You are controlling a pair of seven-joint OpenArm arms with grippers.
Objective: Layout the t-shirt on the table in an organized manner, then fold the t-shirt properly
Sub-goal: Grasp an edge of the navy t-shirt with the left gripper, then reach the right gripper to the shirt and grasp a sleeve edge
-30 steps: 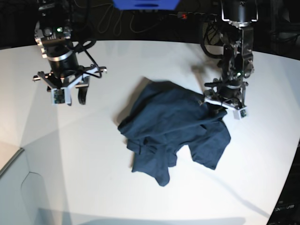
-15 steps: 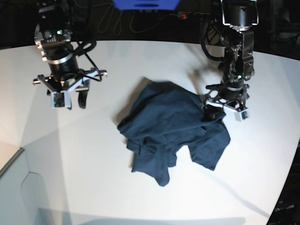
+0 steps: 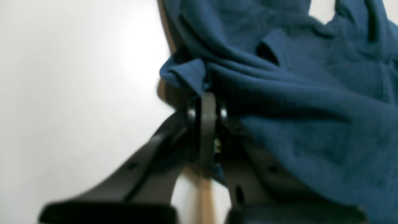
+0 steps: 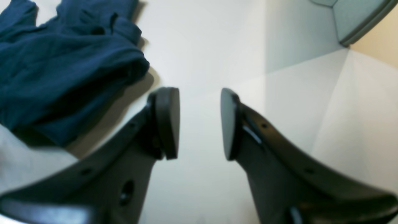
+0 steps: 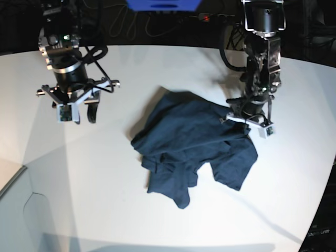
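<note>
The dark navy t-shirt point(image 5: 191, 149) lies crumpled in a heap in the middle of the white table point(image 5: 157, 68). My left gripper point(image 5: 237, 124) sits at the heap's right edge. In the left wrist view its fingers point(image 3: 207, 115) are pressed together with a small fold of the t-shirt point(image 3: 295, 102) pinched between the tips. My right gripper point(image 5: 86, 111) hovers over bare table to the left of the shirt. It stands open, nothing between its pads point(image 4: 168, 121), and the t-shirt point(image 4: 62, 68) lies off to one side of it.
Cables and a blue object point(image 5: 163, 5) sit beyond the table's curved far edge. A pale grey panel point(image 5: 21, 210) stands at the near left corner, also seen as a grey corner point(image 4: 357, 21) in the right wrist view.
My left gripper was part open over the shirt's right edge, then shut on a fold of the cloth. The right arm has barely moved.
</note>
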